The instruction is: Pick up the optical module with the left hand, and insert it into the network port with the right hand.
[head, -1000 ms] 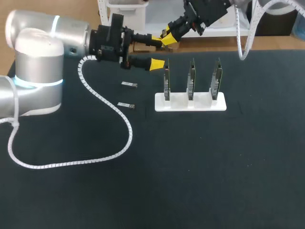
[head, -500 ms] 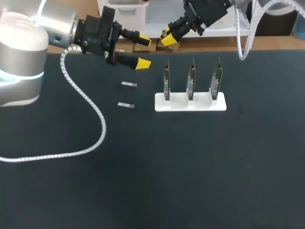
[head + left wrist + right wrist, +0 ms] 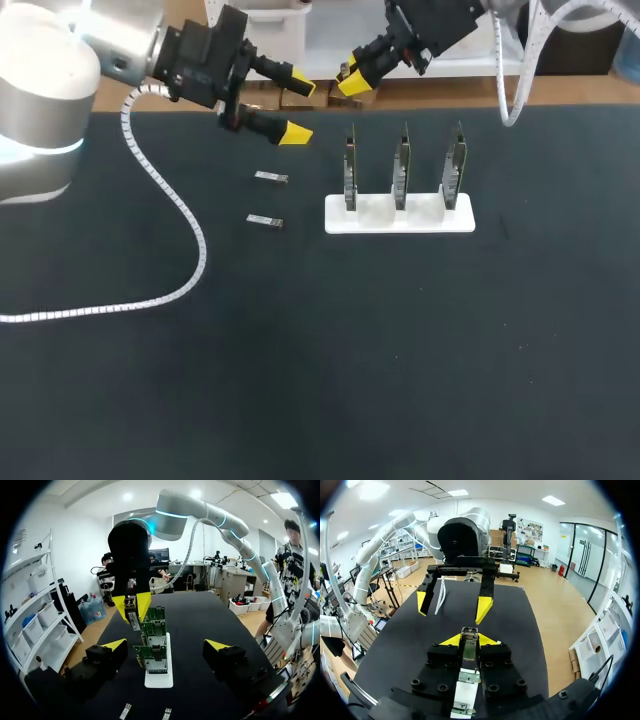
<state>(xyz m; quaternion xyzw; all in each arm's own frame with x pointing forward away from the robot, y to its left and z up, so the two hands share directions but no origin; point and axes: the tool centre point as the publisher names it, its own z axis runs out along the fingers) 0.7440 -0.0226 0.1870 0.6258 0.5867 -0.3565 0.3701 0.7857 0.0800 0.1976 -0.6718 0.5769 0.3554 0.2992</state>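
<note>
Left gripper (image 3: 298, 110) pulled back leftward, jaws apart, right gripper (image 3: 350, 84) clamped on module (image 3: 469, 651) beyond board rack (image 3: 398, 216), two loose modules (image 3: 270, 177) beside rack

optical module (image 3: 469, 652) sticker: print too blurred for me to read.
circuit boards (image 3: 152, 642): I can make out no legible markings.
loose modules (image 3: 270, 177): too small to read.

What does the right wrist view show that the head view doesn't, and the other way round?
Only the right wrist view: a close look at the module clamped between the right gripper's fingers. Only the head view: two loose modules on the table, and the stand with three boards. Both: the open, empty left gripper, and the right gripper.
</note>
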